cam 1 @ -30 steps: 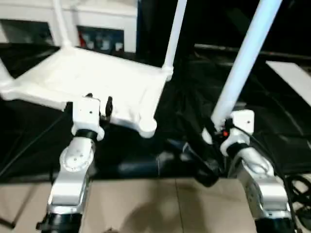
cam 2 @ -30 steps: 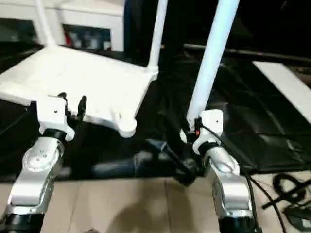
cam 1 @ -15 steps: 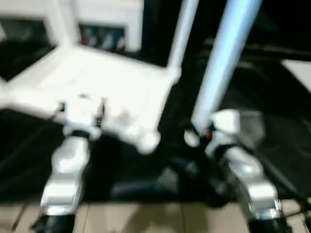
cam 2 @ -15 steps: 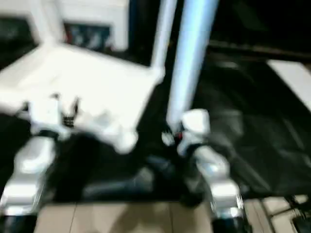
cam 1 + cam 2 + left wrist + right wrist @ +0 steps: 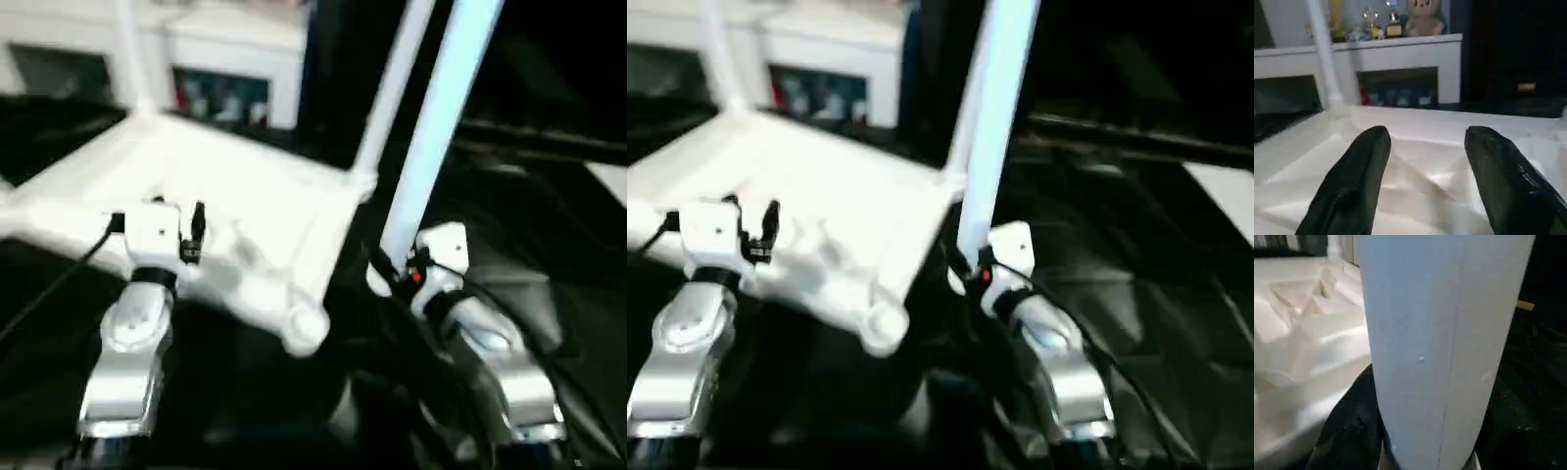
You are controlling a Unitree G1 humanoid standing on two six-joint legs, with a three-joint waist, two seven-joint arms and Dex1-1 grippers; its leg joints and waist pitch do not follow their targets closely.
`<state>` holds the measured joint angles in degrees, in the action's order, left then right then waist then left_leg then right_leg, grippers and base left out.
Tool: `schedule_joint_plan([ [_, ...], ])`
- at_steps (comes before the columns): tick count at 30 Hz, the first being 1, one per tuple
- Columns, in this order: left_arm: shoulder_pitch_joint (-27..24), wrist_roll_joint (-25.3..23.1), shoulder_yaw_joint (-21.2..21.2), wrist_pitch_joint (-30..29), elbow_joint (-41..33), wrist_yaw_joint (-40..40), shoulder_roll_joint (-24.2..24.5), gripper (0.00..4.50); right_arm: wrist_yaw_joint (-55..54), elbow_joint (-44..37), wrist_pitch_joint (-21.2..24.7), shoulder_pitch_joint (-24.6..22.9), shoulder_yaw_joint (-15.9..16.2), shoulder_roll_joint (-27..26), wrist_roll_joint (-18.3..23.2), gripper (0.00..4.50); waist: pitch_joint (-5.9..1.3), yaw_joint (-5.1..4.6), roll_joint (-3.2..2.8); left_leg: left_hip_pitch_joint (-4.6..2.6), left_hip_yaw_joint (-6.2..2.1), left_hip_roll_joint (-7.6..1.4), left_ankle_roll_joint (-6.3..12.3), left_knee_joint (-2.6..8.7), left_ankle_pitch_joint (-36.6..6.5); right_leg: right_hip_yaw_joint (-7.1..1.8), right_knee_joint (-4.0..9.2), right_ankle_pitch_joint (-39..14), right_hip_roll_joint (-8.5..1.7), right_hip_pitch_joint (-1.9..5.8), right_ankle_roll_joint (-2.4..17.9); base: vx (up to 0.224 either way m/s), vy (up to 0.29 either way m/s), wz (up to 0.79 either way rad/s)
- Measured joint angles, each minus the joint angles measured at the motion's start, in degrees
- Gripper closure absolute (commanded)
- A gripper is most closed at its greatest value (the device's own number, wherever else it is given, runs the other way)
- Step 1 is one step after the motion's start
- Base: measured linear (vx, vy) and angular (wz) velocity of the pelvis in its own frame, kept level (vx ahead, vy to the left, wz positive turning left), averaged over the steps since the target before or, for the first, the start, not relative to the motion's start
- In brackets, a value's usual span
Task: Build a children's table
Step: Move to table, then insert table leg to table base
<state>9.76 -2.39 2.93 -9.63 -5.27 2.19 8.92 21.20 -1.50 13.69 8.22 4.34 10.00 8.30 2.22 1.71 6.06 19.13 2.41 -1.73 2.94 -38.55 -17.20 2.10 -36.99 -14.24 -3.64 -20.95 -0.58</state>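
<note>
The children's table [image 5: 257, 192] lies upside down, a white top with its ribbed underside up. Two legs stand in its far corners, one at the left [image 5: 125, 54] and one at the right [image 5: 394, 86]. The near right corner socket [image 5: 306, 329] holds nothing. My left gripper [image 5: 157, 219] hovers open over the top's near edge; its black fingers [image 5: 1354, 181] frame the ribs. My right gripper [image 5: 394, 276] is shut on the lower end of a loose leg [image 5: 438, 127], which rises nearly upright just right of the top.
A white cabinet with glass doors [image 5: 235, 61] stands behind the table, with toys on it [image 5: 1422, 18]. Black cloth [image 5: 549, 255] covers the floor on the right. A flat white board [image 5: 612, 178] lies at the far right edge. A cable [image 5: 54, 284] trails from my left wrist.
The whole view has shifted. My right gripper has carried the leg left, closer to the table's near right corner, and the leg stands more upright. The left gripper stays open.
</note>
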Motion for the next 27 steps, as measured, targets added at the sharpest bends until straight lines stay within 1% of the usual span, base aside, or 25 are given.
schedule_joint_plan([
  [1,-0.06,0.01,-0.54,0.01,-0.06,0.03,-0.03,1.59,-0.04,0.16,-0.02,0.0,-0.31,-0.16,0.02,2.57,0.22,0.57,-0.5,0.8,0.49,-1.01,0.81,-2.77,-0.51,1.31,0.58,-0.07,-0.31,0.94,0.13,0.085,-0.041,0.54],
  [2,-0.17,0.13,-0.31,0.02,-0.06,0.1,0.3,1.59,-0.06,0.11,-0.11,0.0,-0.81,-0.83,0.62,2.57,0.42,1.23,-0.86,1.05,1.19,-2.46,0.03,-3.76,-0.4,1.97,1.28,-0.27,-0.57,2.08,0.22,0.107,0.019,0.28],
  [3,-0.19,0.31,-0.05,0.08,-0.23,0.24,0.58,1.59,-0.07,-0.17,-0.1,0.08,-1.3,-1.23,1.51,2.57,0.32,1.75,-1.29,0.9,1.23,-3.61,-0.46,-2.54,-0.1,1.95,1.42,-0.57,-0.35,2.49,0.06,0.107,0.019,0.28],
  [4,-0.2,0.51,0.15,0.13,-0.4,0.7,0.75,1.59,-0.12,-0.41,-0.11,0.18,-1.71,-1.59,2.24,2.57,0.23,2.28,-2.65,0.78,1.28,-5.39,-2.25,0.17,0.57,2.17,1.68,-0.59,0.58,2.96,0.34,0.109,0.059,0.25],
  [5,-0.48,1.57,0.22,0.29,-0.58,2.73,1.87,1.59,0.01,-0.41,-0.16,0.17,-1.5,-1.79,2.6,2.57,0.23,2.54,-2.56,0.34,2.33,-6.06,-5.06,0.51,0.97,2.02,1.59,-1.06,0.38,3.03,0.59,0.158,0.088,0.28],
  [6,-1.21,2.68,0.5,0.67,-0.77,4.59,2.64,1.59,0.21,-0.41,-0.19,0.44,-1.01,-1.94,2.63,2.57,0.12,2.67,-2.47,0.22,2.32,-5.8,-4.91,0.69,1.16,1.85,0.47,-1.08,0.34,2.12,1.72,0.158,0.088,0.28],
  [7,-2.2,3.92,1.0,1.27,-0.75,6.78,3.72,1.59,0.6,-0.71,-0.31,0.64,-0.53,-2.05,2.86,2.57,0.03,2.64,-2.27,0.22,2.25,-5.52,-4.55,0.47,0.97,1.48,-1.69,-0.65,0.19,0.91,2.15,0.15,0.087,0.11],
  [8,-3.07,5.58,0.84,2.28,-0.77,10.42,5.24,1.59,0.99,-1.26,-0.45,0.24,-0.74,-1.82,3.5,2.57,-0.24,3.1,-1.75,0.28,2.25,-4.86,-4.42,0.33,0.88,0.48,-1.71,0.74,0.06,-0.52,0.62,0.017,0.066,-0.02],
  [9,-3.25,6.96,0.28,2.77,-0.81,13.77,6.44,1.59,1.78,-1.66,-0.32,0.18,-1.27,-1.38,4.51,2.57,-0.43,3.27,-1.0,0.56,2.32,-3.97,-4.41,0.22,0.85,-0.48,0.13,1.55,-0.52,-1.33,-0.66,0.017,0.066,-0.02],
  [10,-3.39,8.01,-1.02,2.97,-0.82,17.2,7.63,1.59,2.68,-2.25,-0.22,0.09,-2.04,-0.84,5.53,2.57,-0.5,3.21,-0.57,0.95,2.67,-3.29,-4.36,0.1,0.78,-1.52,0.47,1.92,-0.95,-2.05,-2.14,-0.062,0.033,0.07],
  [11,-3.59,8.92,-2.3,3.03,-0.83,19.8,8.27,1.59,3.24,-2.56,-0.14,-0.16,-2.85,-0.44,6.16,2.57,-0.47,3.17,-0.38,0.94,3.0,-3.06,-4.39,0.37,0.82,-2.01,0.14,1.95,-1.18,-2.13,-2.23,0.0,0.0,0.0],
  [12,-3.77,10.26,-4.88,2.81,-1.04,25.09,10.39,1.59,4.64,-2.82,0.71,-0.67,-3.95,0.02,7.9,2.57,-0.43,3.29,-0.34,0.89,3.15,-3.15,-4.62,0.74,1.02,-2.11,0.21,1.99,-1.17,-2.15,-2.13,0.0,0.0,0.0],
  [13,-3.73,11.55,-6.94,2.24,-1.12,29.92,12.69,1.42,6.09,-2.97,1.74,-1.03,-4.64,0.61,9.58,2.57,-0.41,3.29,-0.33,0.87,3.15,-3.27,-4.68,0.95,1.16,-1.99,0.36,1.96,-1.13,-2.12,-1.77,0.0,0.0,0.0],
  [14,-3.5,12.85,-8.93,1.24,-1.1,35.53,15.45,1.25,8.06,-3.1,2.88,-1.48,-5.41,1.9,11.59,2.57,-0.3,3.19,-0.49,0.83,3.23,-3.56,-4.74,1.06,1.2,-1.82,0.5,1.95,-1.04,-2.01,-1.25,-0.062,-0.046,0.02],
  [16,-2.36,14.04,-10.02,0.51,-0.51,41.24,17.39,1.25,10.3,-3.29,4.32,-1.83,-6.6,3.68,13.53,2.57,0.01,2.9,-0.9,0.79,3.82,-4.36,-4.87,1.05,1.29,-1.36,0.71,2.35,-0.97,-1.79,-0.66,-0.068,-0.043,0.03],
  [17,-1.69,14.08,-10.21,0.28,-0.44,42.87,17.85,1.25,11.05,-3.42,4.71,-1.79,-6.73,4.26,14.03,2.57,0.1,2.68,-1.03,0.77,4.31,-4.82,-5.17,1.08,1.41,-1.26,0.74,2.52,-0.89,-1.77,-0.39,-0.082,-0.038,0.06],
  [19,1.48,14.02,-11.82,0.54,1.22,47.45,19.26,1.25,13.31,-3.46,5.03,-1.76,-6.83,5.19,14.88,2.57,0.28,2.24,-1.3,0.72,5.08,-5.7,-5.61,1.15,1.85,-1.09,0.72,2.73,-0.73,-1.67,-0.17,-0.083,-0.043,0.06],
  [21,6.1,13.36,-14.77,2.04,5.17,53.76,21.74,1.25,15.93,-3.31,5.05,-1.4,-6.51,7.74,15.14,2.57,0.42,2.17,-1.5,0.52,5.91,-6.22,-5.83,1.63,2.19,-1.06,0.75,2.78,-0.72,-1.68,-0.15,-0.078,-0.051,0.08],
  [22,6.9,13.15,-15.19,2.48,6.04,55.3,22.32,1.25,16.56,-3.31,4.95,-1.3,-6.52,8.3,15.13,2.57,0.45,2.07,-1.56,0.36,6.13,-6.26,-5.93,1.96,2.38,-1.15,0.78,2.75,-0.73,-1.66,-0.2,-0.065,-0.045,0.06],
  [23,9.65,11.81,-17.6,3.85,9.04,58.59,23.56,1.25,17.71,-2.86,4.81,-1.27,-6.5,9.3,15.04,2.57,0.48,2.06,-1.56,0.19,6.22,-6.31,-6.08,2.21,2.68,-1.16,0.78,2.77,-0.73,-1.6,-0.25,-0.052,-0.041,0.04],
  [25,12.83,9.39,-19.88,6.26,13.24,61.92,24.67,1.25,19.05,-2.66,4.82,-1.26,-6.37,10.11,15.01,2.57,0.5,2.08,-1.6,0.03,6.26,-6.36,-6.31,2.59,2.96,-1.15,0.78,2.78,-0.69,-1.61,-0.26,-0.026,-0.02,0.02],
  [26,14.22,8.12,-20.71,7.66,15.47,63.36,24.98,1.54,19.73,-2.66,4.83,-1.19,-6.11,10.49,15.03,2.57,0.49,2.06,-1.62,-0.03,6.26,-6.36,-6.35,2.87,3.26,-1.13,0.78,2.79,-0.68,-1.62,-0.26,0.0,0.0,0.0],
  [27,15.51,7.0,-21.55,9.04,17.53,64.57,25.03,1.61,20.26,-2.62,4.87,-1.19,-6.09,10.8,15.05,2.57,0.49,2.06,-1.62,-0.03,6.26,-6.38,-6.33,2.99,3.55,-1.09,0.77,2.85,-0.67,-1.66,-0.24,0.0,0.0,0.0],
])
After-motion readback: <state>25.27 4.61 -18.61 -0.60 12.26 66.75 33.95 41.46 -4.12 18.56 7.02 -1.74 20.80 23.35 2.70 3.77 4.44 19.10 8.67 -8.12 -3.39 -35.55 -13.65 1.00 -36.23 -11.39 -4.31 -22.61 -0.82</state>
